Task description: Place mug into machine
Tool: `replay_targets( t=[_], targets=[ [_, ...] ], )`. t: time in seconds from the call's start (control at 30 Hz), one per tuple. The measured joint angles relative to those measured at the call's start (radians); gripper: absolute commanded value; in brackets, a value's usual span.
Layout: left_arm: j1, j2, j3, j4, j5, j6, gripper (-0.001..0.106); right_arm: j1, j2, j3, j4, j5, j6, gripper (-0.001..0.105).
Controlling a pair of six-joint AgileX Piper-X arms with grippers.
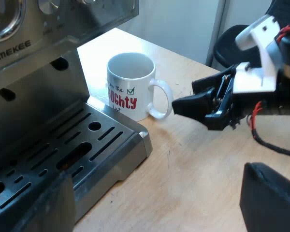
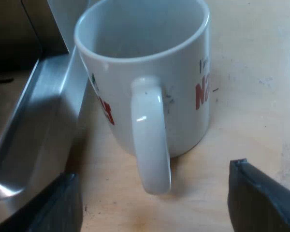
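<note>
While the mug [image 1: 130,87] stands on the wooden surface [image 1: 198,169] just beside the espresso machine [image 1: 34,96], off its drip tray [image 1: 77,150], my right claw [image 2: 153,176] is released, fingers [image 2: 261,198] spread either side of the handle [image 2: 152,140], not touching; my left claw [image 1: 157,193] hangs released too

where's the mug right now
The mug stands upright on the table beside a corner of the drip tray, not on it. Its handle faces the open right tool, which is close by.
</note>
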Motion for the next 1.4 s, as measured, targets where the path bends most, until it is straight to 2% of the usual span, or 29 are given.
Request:
replay_targets(
  t=[0.33, 0.6, 0.9, 1.03, 1.13, 1.3, 1.4],
  targets=[
    [0.000, 0.000, 0.000, 0.000, 0.000, 0.000, 0.072, 0.000, 0.132, 0.000, -0.159, 0.050, 0.000, 0.063],
    [0.000, 0.000, 0.000, 0.000, 0.000, 0.000, 0.072, 0.000, 0.195, -0.083, -0.161, 0.059, 0.002, 0.060],
    [0.000, 0.000, 0.002, 0.000, 0.000, 0.000, 0.072, 0.000, 0.214, -0.164, -0.014, 0.071, 0.002, 0.060],
    [0.000, 0.000, 0.002, 0.000, 0.000, 0.000, 0.072, 0.000, 0.214, -0.175, 0.013, 0.071, 0.002, 0.058],
    [0.000, 0.000, 0.002, 0.000, 0.000, 0.000, 0.072, 0.000, 0.214, -0.175, 0.019, 0.071, 0.002, 0.045],
    [0.000, 0.000, 0.002, 0.000, 0.000, 0.000, 0.072, 0.000, 0.214, -0.175, 0.019, 0.080, -0.002, 0.014],
    [0.000, 0.000, 0.002, 0.000, 0.000, 0.003, 0.072, 0.000, 0.214, -0.175, 0.019, 0.083, -0.014, 0.001]
  ],
)
